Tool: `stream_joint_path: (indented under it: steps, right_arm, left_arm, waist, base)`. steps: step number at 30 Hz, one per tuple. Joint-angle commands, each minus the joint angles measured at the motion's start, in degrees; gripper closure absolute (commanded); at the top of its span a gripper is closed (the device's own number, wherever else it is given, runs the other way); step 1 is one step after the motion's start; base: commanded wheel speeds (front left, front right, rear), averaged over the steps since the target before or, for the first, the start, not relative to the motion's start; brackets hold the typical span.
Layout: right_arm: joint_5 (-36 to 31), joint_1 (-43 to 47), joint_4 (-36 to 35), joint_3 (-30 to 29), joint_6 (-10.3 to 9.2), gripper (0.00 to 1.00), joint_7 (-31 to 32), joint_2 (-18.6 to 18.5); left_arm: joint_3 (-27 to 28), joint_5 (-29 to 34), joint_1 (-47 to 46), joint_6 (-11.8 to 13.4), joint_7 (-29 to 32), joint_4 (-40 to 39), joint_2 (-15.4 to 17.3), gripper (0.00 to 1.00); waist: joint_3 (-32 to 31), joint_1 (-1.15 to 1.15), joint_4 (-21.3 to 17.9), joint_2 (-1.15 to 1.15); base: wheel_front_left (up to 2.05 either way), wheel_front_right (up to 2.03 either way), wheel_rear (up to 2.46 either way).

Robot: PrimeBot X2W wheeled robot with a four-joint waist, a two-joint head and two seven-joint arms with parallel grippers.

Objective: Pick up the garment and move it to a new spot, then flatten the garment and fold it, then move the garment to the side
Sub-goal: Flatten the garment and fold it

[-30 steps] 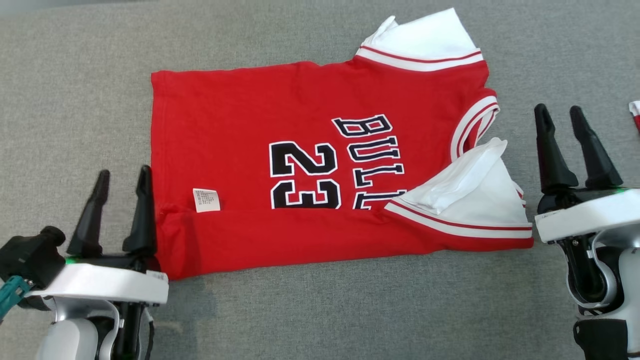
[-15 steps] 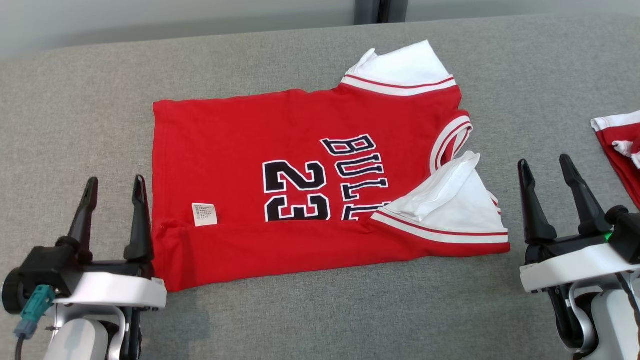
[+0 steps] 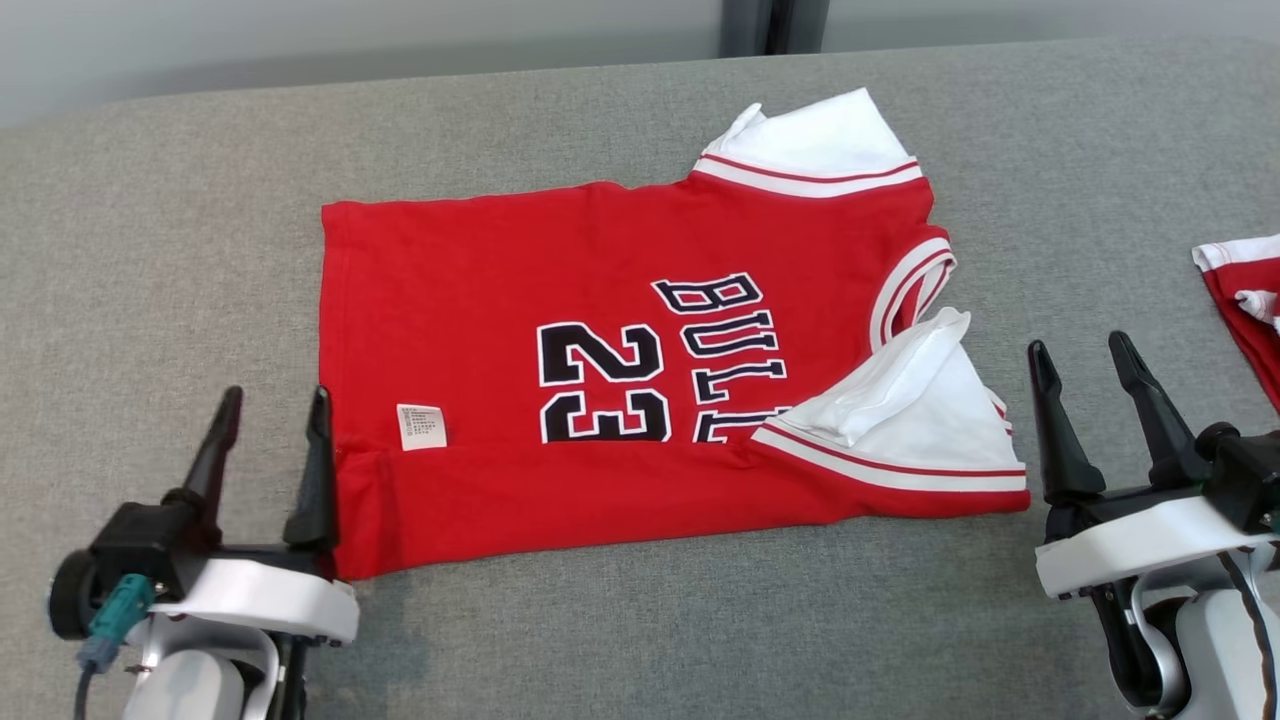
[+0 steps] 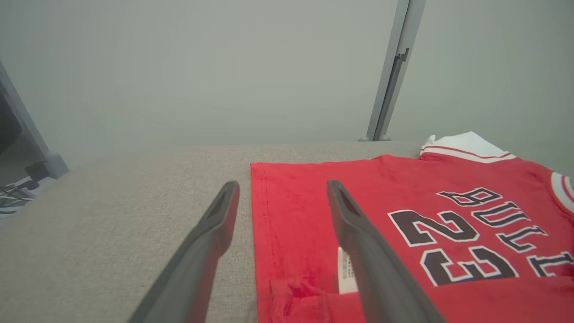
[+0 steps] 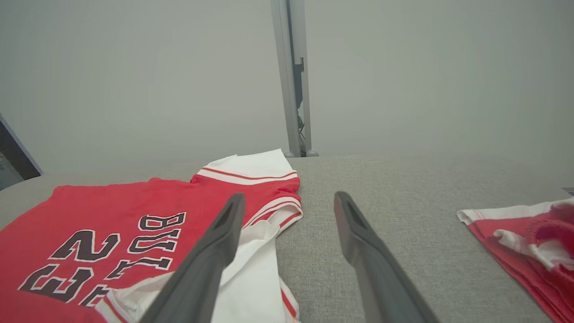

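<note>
Red Bulls 23 jersey (image 3: 600, 380) lies flat mid grey worktop (image 3: 150, 250). Near long edge looks folded up over front, care label (image 3: 421, 427) exposed. Left claw (image 3: 276, 395) at hem corner, fingers apart, empty. Right claw (image 3: 1077, 343) just beside near sleeve (image 3: 900, 420), fingers apart, empty. Claws likely flank both ends, ready for next fold. Second red garment (image 3: 1240, 300) well apart at right edge.

View tilted up, right tool (image 3: 1077, 342) drawn back
</note>
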Motion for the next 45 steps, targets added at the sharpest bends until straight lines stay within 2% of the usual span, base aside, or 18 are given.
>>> stream_joint_path:
  steps: [1,14,20,21,22,23,24,25,32,40,45]
  right_arm:
    - [-0.47,0.16,0.56,-0.18,-0.02,0.0,0.35,-0.48]
    - [0.61,2.33,10.36,1.37,-0.02,0.0,1.02,1.07]
    - [1.48,0.28,15.07,2.49,-0.02,0.0,1.55,1.58]
    - [1.67,-0.04,15.68,2.76,-0.02,0.08,1.64,1.61]
    - [1.97,-0.39,16.13,2.99,-0.02,0.56,1.61,1.72]
    - [2.23,-0.68,16.54,3.12,-0.02,0.84,1.46,1.76]
    - [2.57,-0.87,16.78,2.97,-0.02,1.0,1.18,1.86]
    - [2.77,-0.96,16.98,2.93,-0.02,1.0,1.0,1.89]
    - [4.71,1.7,12.33,1.7,-0.03,1.0,1.04,1.98]
    - [3.63,13.05,-0.27,-2.27,-0.03,1.0,6.13,3.68]
    - [3.81,18.88,-5.84,-3.57,-0.03,1.0,9.35,4.63]
  left_arm:
    - [-0.17,-0.34,-0.36,-0.35,-0.14,0.56,-0.15,0.0]
    - [-1.98,-4.39,1.83,-3.95,-0.46,13.7,-3.93,0.0]
    - [-2.22,-7.04,0.4,-6.11,2.49,20.13,-4.66,0.0]
    - [-2.27,-7.54,0.11,-6.47,3.24,20.95,-4.79,0.0]
    - [-2.31,-8.17,-0.01,-6.83,4.0,21.48,-5.04,0.0]
    - [-2.23,-8.84,-0.14,-7.11,4.9,22.05,-5.25,0.09]
    - [-2.46,-8.74,-0.25,-7.01,5.98,22.62,-5.05,0.62]
    - [-2.39,-9.04,-0.22,-6.78,6.48,22.85,-4.98,1.0]
    - [-2.89,-9.8,0.8,-7.58,9.13,18.14,-3.4,1.0]
    - [-2.16,-10.15,6.27,-4.89,15.13,6.27,0.78,1.0]
    - [-1.44,-10.82,10.25,-3.06,18.02,1.08,2.13,1.0]
  waist:
    - [0.12,0.0,0.17,0.0]
    - [2.09,0.0,1.18,0.0]
    - [2.93,0.0,1.4,0.0]
    - [3.02,0.0,1.39,0.0]
    - [3.07,0.0,1.4,0.0]
    - [3.08,0.0,1.42,0.0]
    - [3.04,0.0,1.44,0.0]
    - [3.01,0.0,1.48,0.0]
    - [2.37,0.0,2.11,0.0]
    - [1.13,0.0,2.59,0.0]
    - [0.64,0.0,2.73,0.0]
  base:
    - [0.0,0.0,0.0]
    - [0.0,0.0,0.0]
    - [0.0,0.0,0.0]
    - [0.0,0.0,0.0]
    - [0.0,0.0,0.0]
    - [0.0,0.0,0.0]
    - [0.0,0.0,0.0]
    - [0.0,0.0,0.0]
    - [0.0,0.0,0.0]
    - [0.0,0.0,0.0]
    - [0.0,0.0,0.0]
